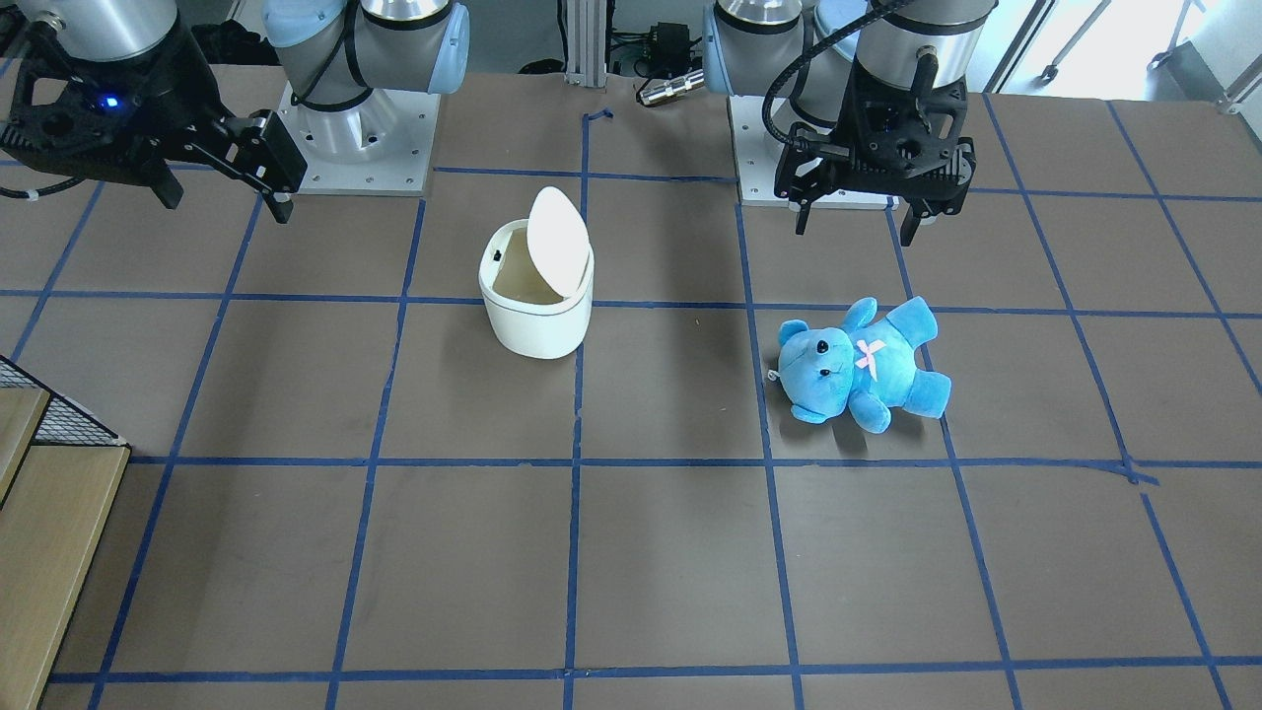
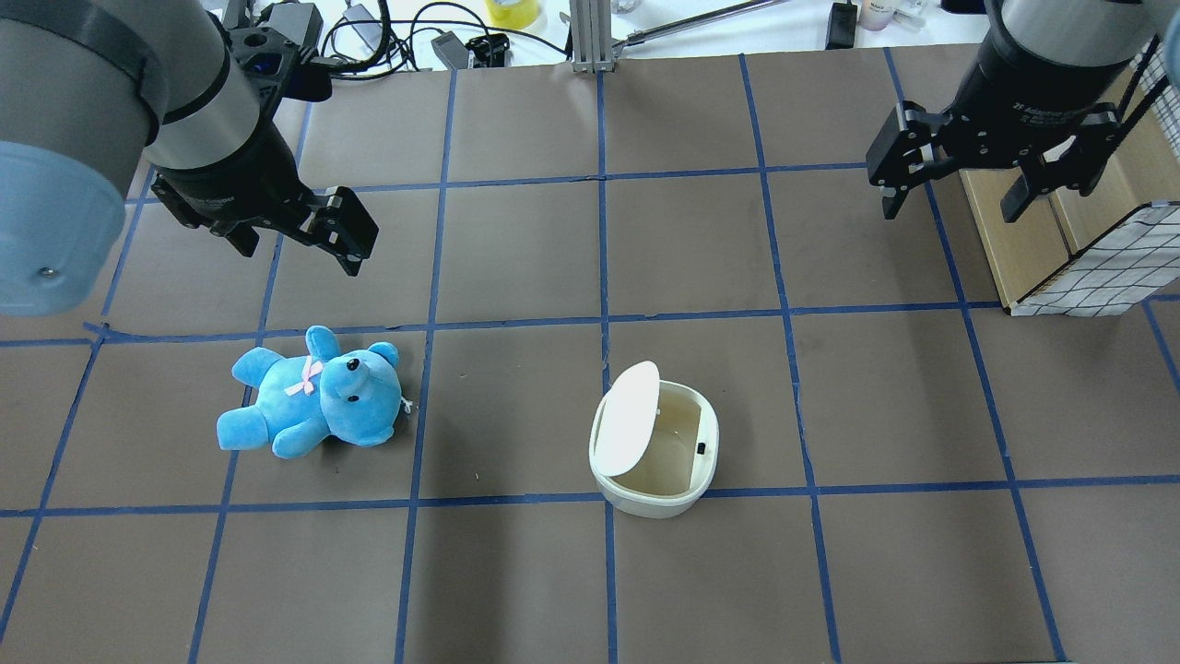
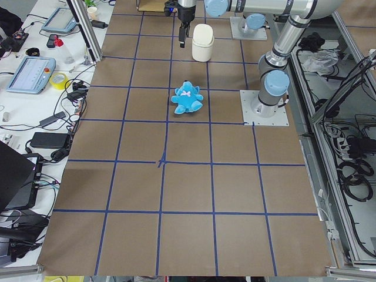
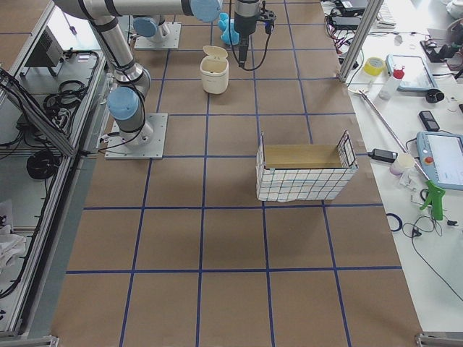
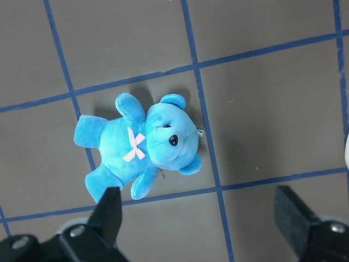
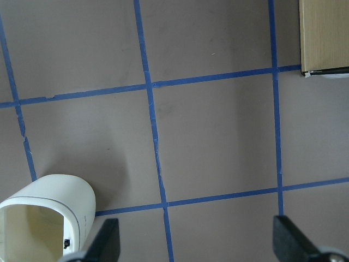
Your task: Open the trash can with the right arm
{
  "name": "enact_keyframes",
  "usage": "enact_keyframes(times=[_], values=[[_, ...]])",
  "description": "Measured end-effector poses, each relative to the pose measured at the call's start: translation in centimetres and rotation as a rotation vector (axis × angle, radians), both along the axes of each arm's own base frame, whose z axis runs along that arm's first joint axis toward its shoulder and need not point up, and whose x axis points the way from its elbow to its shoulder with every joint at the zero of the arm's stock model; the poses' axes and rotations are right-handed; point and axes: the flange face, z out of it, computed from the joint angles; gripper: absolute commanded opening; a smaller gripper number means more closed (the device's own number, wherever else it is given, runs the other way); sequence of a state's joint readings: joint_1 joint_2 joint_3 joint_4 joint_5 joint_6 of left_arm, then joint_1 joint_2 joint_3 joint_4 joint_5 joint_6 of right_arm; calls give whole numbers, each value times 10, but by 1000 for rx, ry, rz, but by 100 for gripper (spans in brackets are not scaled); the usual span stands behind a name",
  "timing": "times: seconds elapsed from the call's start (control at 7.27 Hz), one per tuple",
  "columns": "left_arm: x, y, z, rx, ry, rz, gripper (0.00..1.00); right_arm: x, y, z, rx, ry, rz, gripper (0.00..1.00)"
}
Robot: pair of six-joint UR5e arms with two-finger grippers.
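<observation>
The small white plastic trash can (image 2: 650, 505) stands upright near the middle of the brown tabletop (image 2: 516, 572) with blue tape lines. Its flat lid (image 2: 629, 420) is tipped up on edge, so I can see inside. My right arm (image 2: 1042, 55) hangs well apart from it, right jaws spread wide and holding nothing. My left jaws are spread wide too, up above a soft blue teddy bear (image 2: 318, 406).

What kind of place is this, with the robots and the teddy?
Probably a robot lab: the left arm and right arm are bolted to a table with a blue tape grid, and a side bench holds control tablets and cables.
</observation>
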State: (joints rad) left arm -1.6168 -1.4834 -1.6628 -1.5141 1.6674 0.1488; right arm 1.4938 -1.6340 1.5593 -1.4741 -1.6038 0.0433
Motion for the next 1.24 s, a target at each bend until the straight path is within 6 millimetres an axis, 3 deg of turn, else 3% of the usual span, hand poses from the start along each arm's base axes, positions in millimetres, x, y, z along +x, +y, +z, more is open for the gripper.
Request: enact_keyframes(times=[1.24], values=[[0, 0, 0, 0, 0, 0, 100, 8, -1, -4, 6, -16, 5, 100]])
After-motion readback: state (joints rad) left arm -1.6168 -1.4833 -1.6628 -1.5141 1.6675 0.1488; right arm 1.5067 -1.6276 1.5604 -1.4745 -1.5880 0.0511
